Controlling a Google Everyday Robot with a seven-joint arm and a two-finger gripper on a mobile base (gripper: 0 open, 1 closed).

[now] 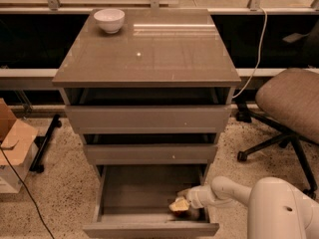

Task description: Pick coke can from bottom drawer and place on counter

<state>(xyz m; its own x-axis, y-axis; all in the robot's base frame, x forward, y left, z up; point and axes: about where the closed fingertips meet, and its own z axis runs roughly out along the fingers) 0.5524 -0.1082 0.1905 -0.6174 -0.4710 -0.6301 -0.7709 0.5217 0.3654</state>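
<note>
The bottom drawer [134, 190] is pulled open below two other drawers that are each slightly open. My gripper [180, 203] reaches down into the drawer's front right corner, low over its floor. My white arm [224, 189] comes in from the lower right. I cannot make out the coke can; it may be hidden by the gripper, where a small dark shape sits at the drawer's right front. The counter [154, 54] is glossy grey-brown and holds a white bowl [109, 20] at its back left.
An office chair [294, 101] stands to the right of the cabinet. A white cable [258, 44] hangs behind it. A cardboard box [14, 143] sits on the speckled floor at the left. A dark ledge and railing run behind the cabinet.
</note>
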